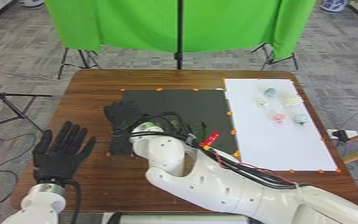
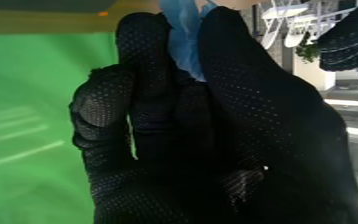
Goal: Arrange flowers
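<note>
Flower, blue, thin-petalled, pinched in black-gloved right hand over rectangular black mat's left side, likely steadied for placing; left hand spread, left of mat.

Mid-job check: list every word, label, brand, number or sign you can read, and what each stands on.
None can be read in either view.
White sheet: no readable text.
Dark mat: no readable text.
Blue flower in the right hand: no readable text.
Red piece on the right arm: too small to tell.
</note>
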You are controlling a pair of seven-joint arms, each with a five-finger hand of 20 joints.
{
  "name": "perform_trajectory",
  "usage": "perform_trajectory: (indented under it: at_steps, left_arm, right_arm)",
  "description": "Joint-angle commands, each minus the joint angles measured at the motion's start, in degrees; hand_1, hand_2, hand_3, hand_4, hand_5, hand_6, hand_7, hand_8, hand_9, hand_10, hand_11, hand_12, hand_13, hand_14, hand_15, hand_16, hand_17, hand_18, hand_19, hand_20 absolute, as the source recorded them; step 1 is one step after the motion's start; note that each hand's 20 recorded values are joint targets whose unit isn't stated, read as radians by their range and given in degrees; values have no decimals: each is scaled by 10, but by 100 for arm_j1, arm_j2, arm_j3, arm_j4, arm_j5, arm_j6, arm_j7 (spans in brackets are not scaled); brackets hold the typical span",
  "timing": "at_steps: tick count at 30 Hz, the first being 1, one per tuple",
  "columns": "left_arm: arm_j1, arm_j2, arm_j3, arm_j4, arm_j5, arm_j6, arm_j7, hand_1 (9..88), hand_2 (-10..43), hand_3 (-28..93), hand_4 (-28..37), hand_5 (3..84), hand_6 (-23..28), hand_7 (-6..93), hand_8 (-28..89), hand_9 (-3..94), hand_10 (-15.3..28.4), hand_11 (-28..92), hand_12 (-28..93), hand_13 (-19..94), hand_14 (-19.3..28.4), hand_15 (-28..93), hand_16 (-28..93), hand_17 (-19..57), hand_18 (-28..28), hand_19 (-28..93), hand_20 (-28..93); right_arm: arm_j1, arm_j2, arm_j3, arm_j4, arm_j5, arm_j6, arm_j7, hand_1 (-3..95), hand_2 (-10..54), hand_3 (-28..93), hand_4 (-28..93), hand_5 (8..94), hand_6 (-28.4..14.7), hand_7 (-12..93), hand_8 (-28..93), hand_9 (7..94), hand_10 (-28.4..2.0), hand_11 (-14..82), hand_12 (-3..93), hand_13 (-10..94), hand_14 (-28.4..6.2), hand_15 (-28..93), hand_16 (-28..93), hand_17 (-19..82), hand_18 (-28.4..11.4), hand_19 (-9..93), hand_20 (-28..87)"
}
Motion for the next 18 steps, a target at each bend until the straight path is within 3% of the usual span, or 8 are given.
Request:
perform_trajectory:
  at_steps: [1,7,18]
  left_arm:
    - [32,7,38,11,16,50,-88,281,142,744,-283,424,73,219,-116,370,148,301,137,285,146,451,-64,-54,149,394,181]
    - [-25,-7,51,46,5,29,-166,281,147,748,-283,424,73,220,-117,370,148,303,136,286,146,452,-65,-54,150,395,181]
    - [-46,-28,43,73,11,33,-184,280,144,746,-283,429,74,220,-116,371,148,303,136,288,146,452,-65,-54,150,395,181]
  right_arm:
    - [-181,-32,35,140,-501,-102,-37,644,-95,684,-264,681,-29,304,124,765,-129,138,444,654,-70,475,437,398,-221,864,382]
    - [-406,-97,198,217,-907,-271,-252,644,-95,684,-270,675,-32,296,120,761,-132,139,441,649,-73,480,434,393,-224,865,383]
    - [-455,-36,120,56,-1019,-618,40,624,-95,686,-277,660,-38,258,98,746,-139,136,435,633,-82,495,433,386,-235,868,385]
